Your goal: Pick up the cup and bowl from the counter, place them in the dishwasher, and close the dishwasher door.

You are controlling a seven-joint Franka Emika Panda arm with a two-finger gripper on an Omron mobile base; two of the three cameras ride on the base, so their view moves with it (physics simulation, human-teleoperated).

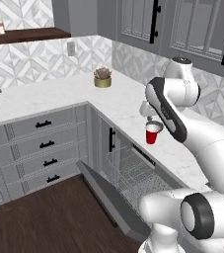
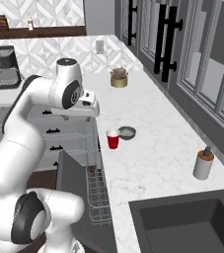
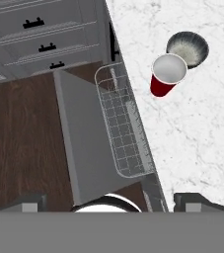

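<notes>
2 dishes sat on the counter (image 2: 158, 148) just beside each other: the cup (image 2: 113, 139), upright near the edge, and the bowl (image 2: 127, 132) close behind it. My claw (image 3: 108, 202) hung above the counter edge with its fingers spread wide and nothing between them. Below, the dishwasher (image 1: 133, 173) stood with its door (image 1: 111, 197) dropped down and the wire rack (image 3: 123, 128) pulled out over it. 1 potted plant (image 2: 119, 77) stood farther back, and 1 soap bottle (image 2: 203, 164) stood near the sink (image 2: 187, 222).
</notes>
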